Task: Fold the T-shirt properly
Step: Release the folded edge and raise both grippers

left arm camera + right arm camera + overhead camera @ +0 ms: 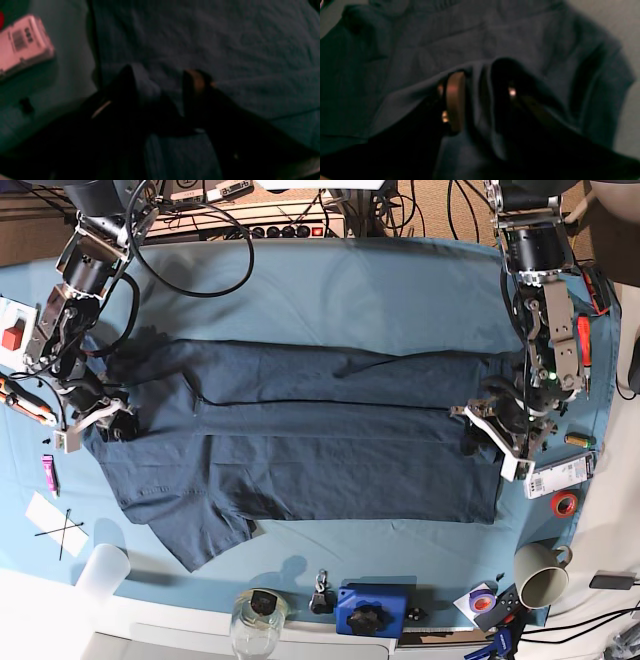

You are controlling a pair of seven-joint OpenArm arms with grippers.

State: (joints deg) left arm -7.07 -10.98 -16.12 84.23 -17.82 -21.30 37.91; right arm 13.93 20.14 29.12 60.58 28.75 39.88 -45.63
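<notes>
The dark navy T-shirt (330,440) lies sideways across the teal table cloth (400,290), with a lengthwise crease through its middle and one sleeve (200,530) sticking out at the lower left. My left gripper (490,438) is at the shirt's right end. In the left wrist view this gripper (161,77) is open over the T-shirt (212,37), with a small ridge of cloth by one finger. My right gripper (105,420) is at the shirt's left end. The right wrist view shows it (482,82) open, a loose fold of the T-shirt (420,45) standing between its fingers.
A labelled box (560,475) lies just right of the left gripper, with a red tape roll (565,503) and a mug (540,573) below it. Along the front edge stand a blue tool (375,608), a glass jar (258,615) and a white cup (103,568). Bare table cloth lies behind.
</notes>
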